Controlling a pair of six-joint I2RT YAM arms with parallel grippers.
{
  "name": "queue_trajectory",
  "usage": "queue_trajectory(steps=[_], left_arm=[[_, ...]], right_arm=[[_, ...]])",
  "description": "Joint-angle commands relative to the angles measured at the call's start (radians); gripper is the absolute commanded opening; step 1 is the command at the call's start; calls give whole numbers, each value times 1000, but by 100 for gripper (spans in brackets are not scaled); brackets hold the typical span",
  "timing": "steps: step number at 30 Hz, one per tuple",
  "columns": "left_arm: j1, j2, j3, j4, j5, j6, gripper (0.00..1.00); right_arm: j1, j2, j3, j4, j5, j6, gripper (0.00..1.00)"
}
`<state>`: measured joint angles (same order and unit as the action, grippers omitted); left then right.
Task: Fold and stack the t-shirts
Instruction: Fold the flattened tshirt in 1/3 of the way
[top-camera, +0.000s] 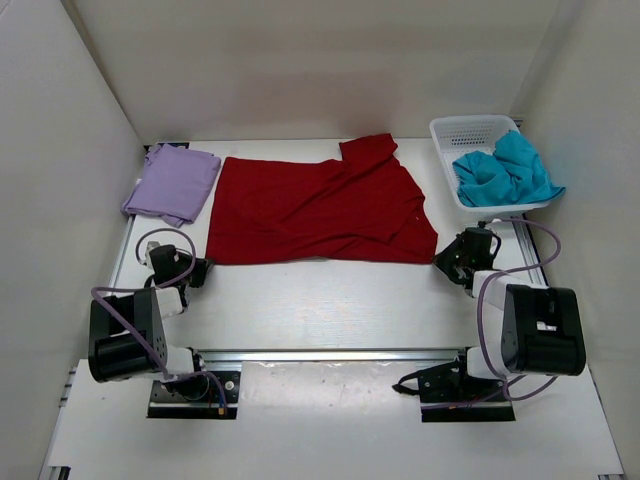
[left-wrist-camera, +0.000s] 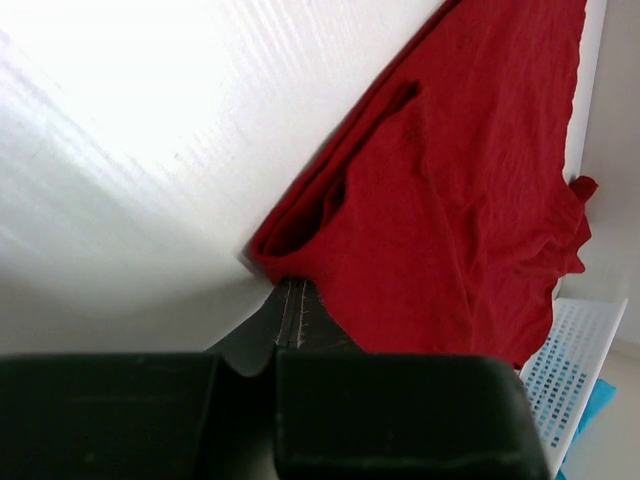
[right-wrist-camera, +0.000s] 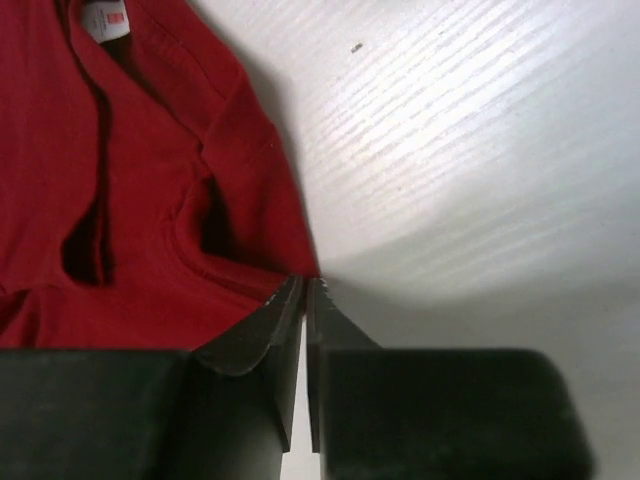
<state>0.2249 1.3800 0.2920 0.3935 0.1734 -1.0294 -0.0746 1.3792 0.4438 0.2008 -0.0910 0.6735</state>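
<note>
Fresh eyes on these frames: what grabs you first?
A red t-shirt spread across mid-table, with the left gripper and right gripper shut at its near corners, seemingly pinching them. A folded lavender t-shirt sits at the far left, and a teal t-shirt is bunched in the white basket at the far right.

— Where do the arms sit?
— Both are low over the table (top-camera: 320, 300). The left arm (top-camera: 125, 335) is folded up near the left edge, and the right arm (top-camera: 535, 335) is folded the same way near the right edge. Each wrist is turned inward, toward the middle.
— What about the left gripper (top-camera: 205, 268)?
— Its fingers (left-wrist-camera: 250, 345) are pressed flat together, tips down at the surface.
— And the right gripper (top-camera: 443, 262)?
— Its fingers (right-wrist-camera: 260, 335) nearly meet, with only a thin slit between them, and the tips are just as low.
</note>
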Motion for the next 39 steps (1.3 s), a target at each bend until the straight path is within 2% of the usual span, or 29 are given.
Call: queue_trajectory(steps=[1,2,7,9,10,12,17,20,22,26,28,33,39], left_arm=[[-16,19,58,1,-40,9,0],[-19,33,73,8,-37,6,0],[-33,27,87,5,-26,8,0],[-41,1,90,2,-47,25,0],[-47,-15,98,-17,-70,32,0],[-42,-10,101,-24,-69,35,0],[-39,22,93,-5,-43,25,0],[-38,36,91,-1,-40,26,0],[-39,30,98,-7,-41,28,0],[-32,34,107,-13,-45,34,0],[-38,39,110,-8,-41,32,0],[-32,14,111,-22,-31,29,0],[-12,-93,78,-114,-3,71,0]], right_arm=[[-7,23,44,66,-27,-11,3],[-11,27,47,68,-35,-6,0],[-24,-20,12,59,3,12,0],[-13,-60,-11,43,29,12,12],[5,-92,-39,49,40,17,28],[25,-146,-69,64,51,20,42],[65,-132,-53,14,53,-12,47],[33,-77,-47,52,24,7,45],[10,-25,-37,84,2,17,34],[-17,41,10,115,-16,24,22],[-28,61,32,127,-30,26,0],[-25,31,-7,115,-4,49,1],[15,-135,-60,-6,88,70,0]])
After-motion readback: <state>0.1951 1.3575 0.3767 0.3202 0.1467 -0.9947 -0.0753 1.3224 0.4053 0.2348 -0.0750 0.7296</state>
